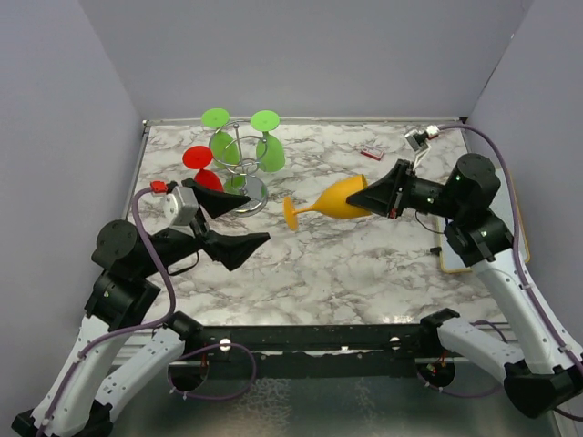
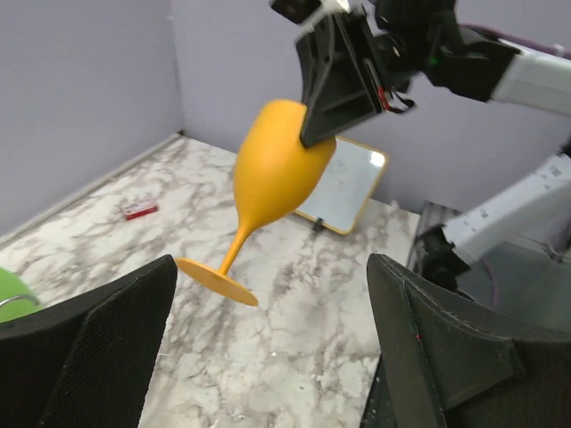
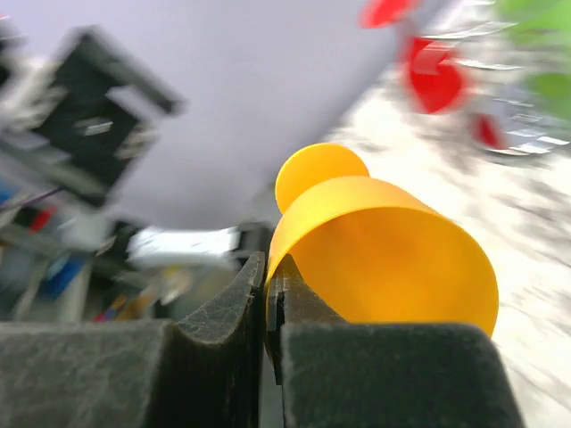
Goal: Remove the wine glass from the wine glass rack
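Observation:
An orange wine glass (image 1: 335, 201) hangs tilted over the marble table, its foot toward the left. My right gripper (image 1: 375, 195) is shut on the rim of its bowl (image 3: 384, 259), one finger inside and one outside. The left wrist view shows the same glass (image 2: 272, 174) clamped at the rim. The chrome wine glass rack (image 1: 242, 169) stands at the back left with green glasses (image 1: 268, 146) and one red glass (image 1: 201, 164) hanging from it. My left gripper (image 1: 248, 223) stands wide open just in front of the rack, with nothing between its fingers (image 2: 107, 339).
A white board with a yellow frame (image 2: 346, 185) lies flat at the table's right edge. A small red and white packet (image 1: 371, 153) sits at the back. Grey walls close the table on three sides.

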